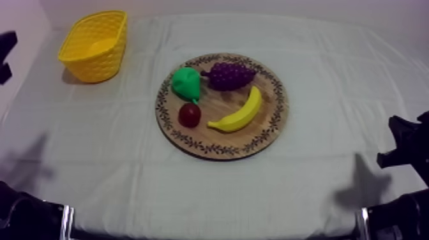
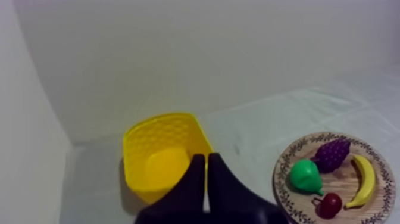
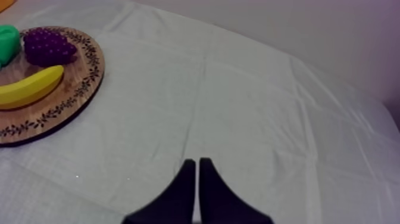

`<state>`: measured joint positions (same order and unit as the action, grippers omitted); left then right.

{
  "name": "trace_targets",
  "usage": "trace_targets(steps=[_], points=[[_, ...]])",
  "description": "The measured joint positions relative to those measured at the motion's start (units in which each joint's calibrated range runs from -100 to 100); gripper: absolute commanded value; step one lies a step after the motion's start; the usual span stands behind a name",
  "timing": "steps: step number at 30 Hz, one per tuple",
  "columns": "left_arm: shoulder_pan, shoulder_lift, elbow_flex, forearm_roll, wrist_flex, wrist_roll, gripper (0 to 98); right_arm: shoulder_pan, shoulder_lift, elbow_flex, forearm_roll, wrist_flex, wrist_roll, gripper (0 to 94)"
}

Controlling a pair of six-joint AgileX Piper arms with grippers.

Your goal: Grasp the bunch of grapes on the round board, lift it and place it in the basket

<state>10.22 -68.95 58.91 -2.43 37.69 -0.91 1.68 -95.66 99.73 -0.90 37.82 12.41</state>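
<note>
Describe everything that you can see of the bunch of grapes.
The bunch of grapes is dark purple, knobbly, with a short dark stem; it looks like plastic. It lies on its side on the far half of the wooden board, its stem end close to the green pear. Nothing holds it.

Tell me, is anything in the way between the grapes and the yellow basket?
Only the pear, lying beside the bunch of grapes on the basket side of the wooden board. Past it, bare cloth reaches the yellow basket. Lifted, the grapes should clear it.
</note>
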Motion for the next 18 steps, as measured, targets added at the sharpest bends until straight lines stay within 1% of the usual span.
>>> trace_targets(steps=[2, 8, 16, 18], points=[[0.43, 3.27, -4.63, 0.59, 2.10, -1.18, 0.0, 0.00, 0.00, 0.00, 0.00, 0.00, 0.00, 0.2], [2.10, 11.72, -16.69, 1.17, 8.18, -4.72, 0.0, 0.00, 0.00, 0.00, 0.00, 0.00, 0.00, 0.2], [5.67, 23.36, -28.80, 1.42, 13.00, -8.33, 0.0, 0.00, 0.00, 0.00, 0.00, 0.00, -0.03, 0.2], [6.82, 26.45, -31.23, 1.83, 14.10, -9.08, 0.0, 0.00, 0.00, 0.00, 0.00, 0.00, -0.03, 0.2]])
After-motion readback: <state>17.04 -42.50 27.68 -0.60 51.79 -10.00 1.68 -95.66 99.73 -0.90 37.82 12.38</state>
